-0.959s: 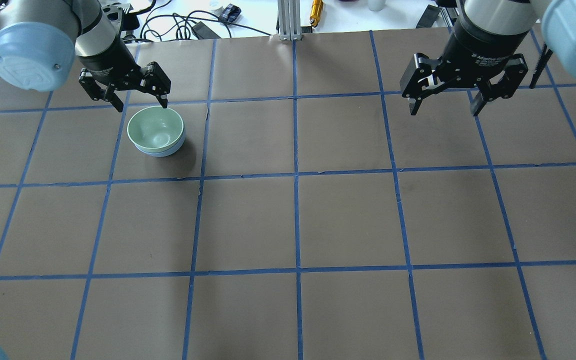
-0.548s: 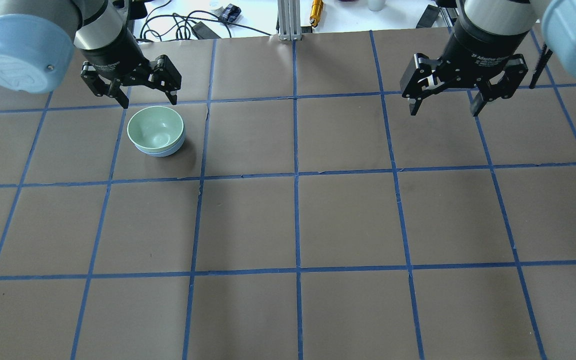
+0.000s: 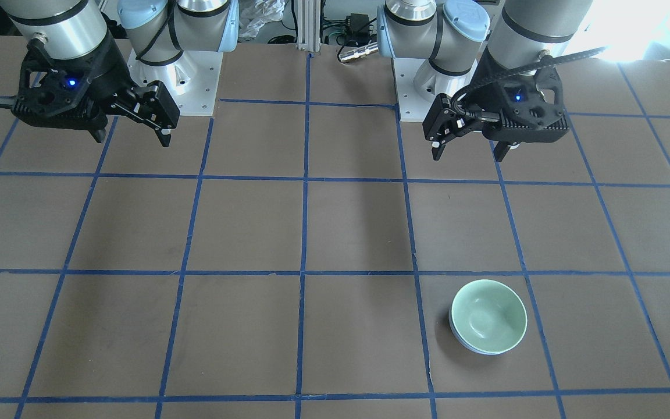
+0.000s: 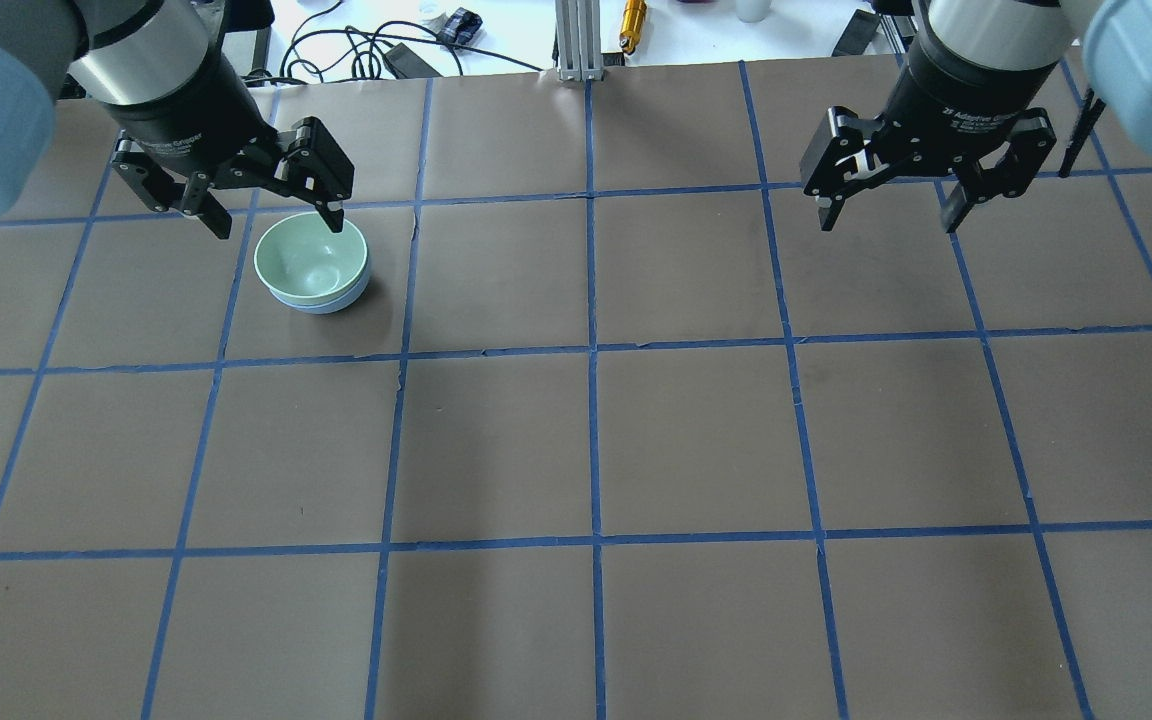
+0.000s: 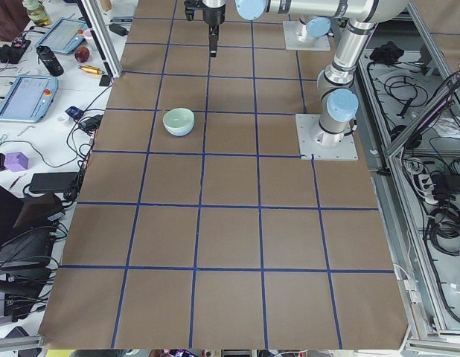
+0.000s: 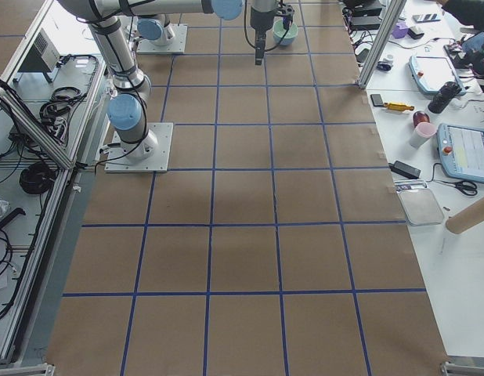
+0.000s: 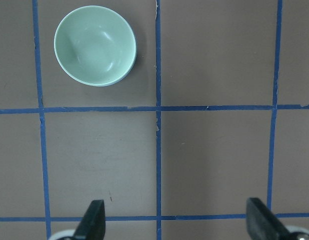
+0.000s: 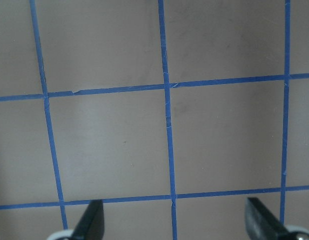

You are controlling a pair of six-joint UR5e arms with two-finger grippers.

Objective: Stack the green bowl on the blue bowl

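The green bowl (image 4: 311,258) sits nested inside the blue bowl (image 4: 324,304), of which only a thin rim shows, in the far left part of the table. The stack also shows in the front-facing view, green bowl (image 3: 489,313) in blue bowl (image 3: 467,343), and in the left wrist view (image 7: 94,45). My left gripper (image 4: 278,225) is open and empty, raised above the table beside the near edge of the bowls and apart from them. My right gripper (image 4: 888,222) is open and empty, held high over the far right of the table.
The table is brown paper with a blue tape grid (image 4: 591,350). Beyond its far edge stand an aluminium post (image 4: 576,40), cables (image 4: 356,45) and a gold tool (image 4: 633,20). The arm bases (image 3: 172,75) are bolted at the robot side.
My left gripper has risen and drawn back from the stacked bowls, still open and empty. The bowls and the right arm have not moved.
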